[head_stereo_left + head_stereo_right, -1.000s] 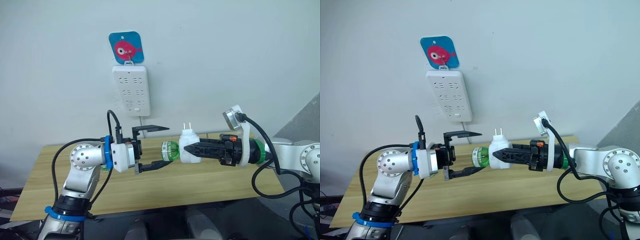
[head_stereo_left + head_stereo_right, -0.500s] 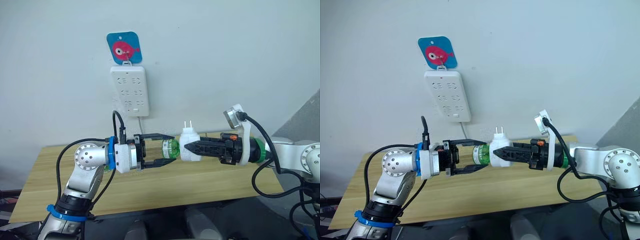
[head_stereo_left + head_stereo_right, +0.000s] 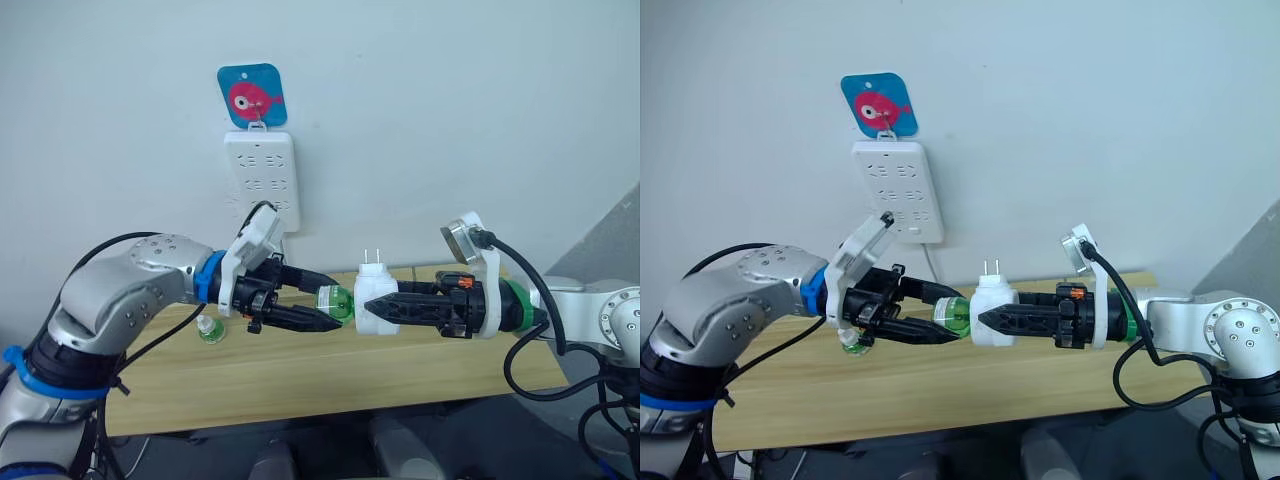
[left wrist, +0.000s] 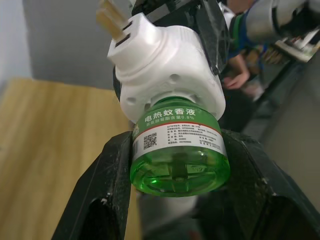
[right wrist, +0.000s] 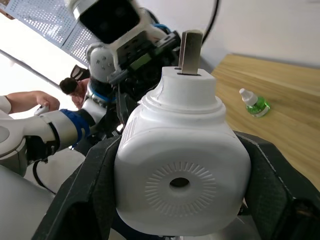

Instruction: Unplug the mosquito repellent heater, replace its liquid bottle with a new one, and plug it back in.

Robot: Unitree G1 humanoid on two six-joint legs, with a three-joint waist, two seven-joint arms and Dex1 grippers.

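We see the right gripper [image 3: 378,304] clamped on the white heater [image 3: 375,300], which it holds in the air above the wooden table [image 3: 400,370], prongs pointing up. The left gripper [image 3: 335,307] is pinched around the green bottle [image 4: 180,155] still seated in the heater (label visible from the wrist). A second small green bottle [image 3: 209,329] stands on the table, below the wall power strip [image 3: 262,180].

Above the wooden table [image 3: 300,375], the right gripper [image 3: 372,307] clamps the mosquito repellent heater [image 3: 374,299] with its prongs pointing up, and the left gripper [image 3: 335,300] closes on the green liquid bottle [image 3: 337,301] at the heater's left end. A second small green bottle [image 3: 209,329] stands on the table to the left, seemingly upright. A white power strip [image 3: 262,181] hangs on the far wall under a blue fish tag [image 3: 252,96].
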